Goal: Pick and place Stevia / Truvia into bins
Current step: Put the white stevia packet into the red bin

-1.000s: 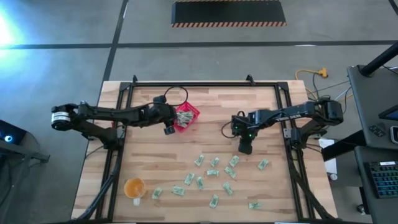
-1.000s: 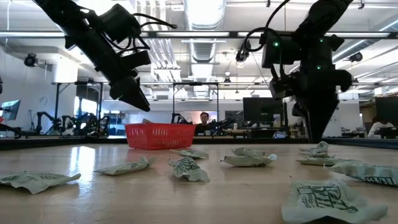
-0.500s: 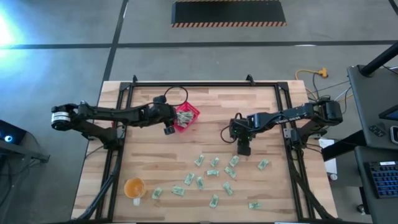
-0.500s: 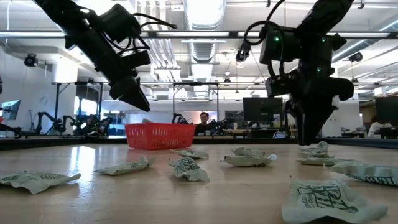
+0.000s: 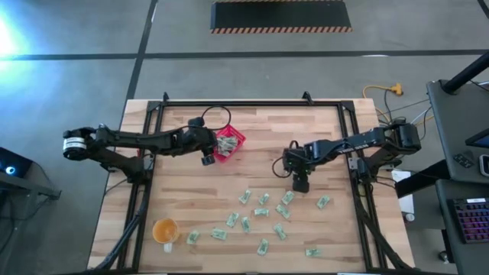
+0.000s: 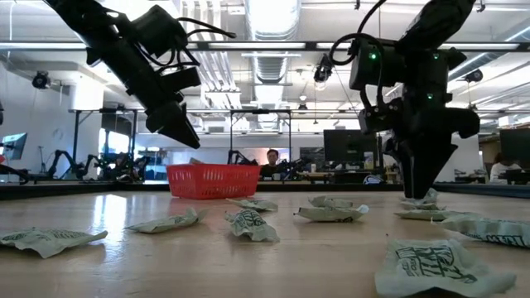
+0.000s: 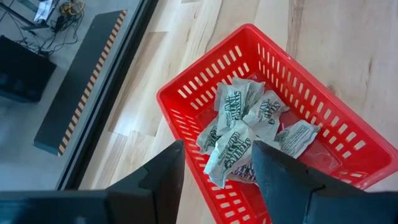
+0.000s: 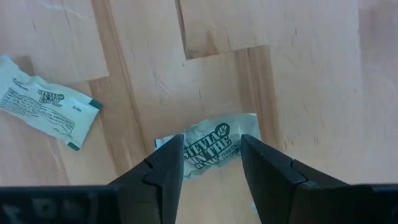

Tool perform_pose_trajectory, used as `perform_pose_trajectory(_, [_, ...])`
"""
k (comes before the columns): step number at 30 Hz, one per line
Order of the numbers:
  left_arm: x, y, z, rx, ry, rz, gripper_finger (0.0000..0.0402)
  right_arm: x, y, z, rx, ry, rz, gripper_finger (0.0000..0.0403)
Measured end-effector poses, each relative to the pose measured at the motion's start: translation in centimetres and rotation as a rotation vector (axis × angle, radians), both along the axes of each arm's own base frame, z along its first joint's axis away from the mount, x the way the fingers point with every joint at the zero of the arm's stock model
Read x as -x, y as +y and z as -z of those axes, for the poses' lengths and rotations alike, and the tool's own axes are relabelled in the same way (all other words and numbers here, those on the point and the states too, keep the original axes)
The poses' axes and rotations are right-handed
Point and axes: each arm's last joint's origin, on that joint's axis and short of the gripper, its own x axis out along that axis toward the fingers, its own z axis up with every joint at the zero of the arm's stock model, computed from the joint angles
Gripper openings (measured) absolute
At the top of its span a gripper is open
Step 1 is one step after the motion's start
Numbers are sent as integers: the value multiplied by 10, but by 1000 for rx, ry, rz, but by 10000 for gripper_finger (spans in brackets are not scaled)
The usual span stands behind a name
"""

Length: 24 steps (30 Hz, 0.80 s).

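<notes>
The red basket [image 5: 229, 143] stands at the far left of centre and holds several Stevia packets [image 7: 242, 124]. My left gripper [image 5: 208, 157] hangs open just above the basket's near-left corner [image 7: 186, 93], with nothing between its fingers. Several more packets [image 5: 263, 214] lie flat and scattered over the near middle of the table. My right gripper [image 5: 300, 183] points down, open, low over one crumpled packet [image 8: 211, 149]. Its two fingers stand on either side of that packet, and no touch shows.
An orange cup [image 5: 165, 229] stands at the near left. A second packet [image 8: 50, 109] lies close beside the one under my right gripper. A black metal frame [image 5: 252, 105] runs along the table's edges. Bare wood lies between the basket and the right arm.
My right gripper has opened its fingers and rolled a little while staying low over the crumpled packet. My left gripper has kept still above the basket. No packet has moved.
</notes>
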Motion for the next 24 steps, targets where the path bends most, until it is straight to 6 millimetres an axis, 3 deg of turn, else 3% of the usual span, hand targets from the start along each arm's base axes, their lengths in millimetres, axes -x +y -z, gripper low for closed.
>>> perform_pose_trajectory(10, [0,0,0,0,0,0,171,4,0,6,25,-3,5,129])
perform_pose_trajectory(18, [0,0,0,0,0,0,171,2,-1,4,55,-21,-50,57])
perform_pose_trajectory(24, [0,0,0,0,1,0,171,-10,-2,-6,103,-139,-137,16])
